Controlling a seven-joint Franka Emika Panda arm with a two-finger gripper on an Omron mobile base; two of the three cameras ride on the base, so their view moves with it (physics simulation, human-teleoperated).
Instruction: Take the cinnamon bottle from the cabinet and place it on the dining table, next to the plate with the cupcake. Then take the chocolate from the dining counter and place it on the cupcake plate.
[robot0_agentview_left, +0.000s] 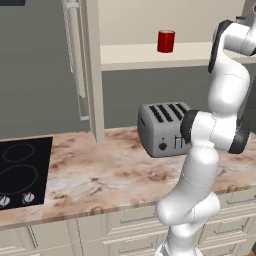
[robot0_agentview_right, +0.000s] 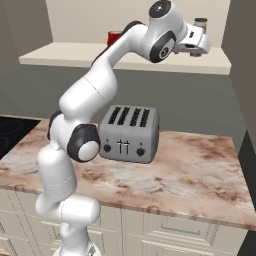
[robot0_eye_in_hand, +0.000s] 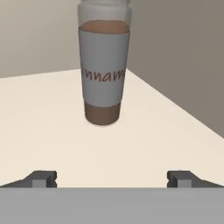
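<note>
Hand view: cinnamon bottle (robot0_eye_in_hand: 103, 70) upright near shelf (robot0_eye_in_hand: 43, 127) edge, jaws wide.

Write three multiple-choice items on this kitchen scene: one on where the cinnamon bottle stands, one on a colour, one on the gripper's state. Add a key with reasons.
1. Where does the cinnamon bottle stand?
A. on the cabinet shelf
B. on the toaster
C. on the stove

2. What colour is the can on the shelf?
A. blue
B. red
C. green

3. How is the gripper?
A. shut on the bottle
B. shut on nothing
C. open, short of the bottle

Key: 1 A, the hand view shows it upright on the pale board. 2 B, the left base view shows it red. 3 C, both fingertips stand wide apart with bare shelf between them and the bottle.
</note>
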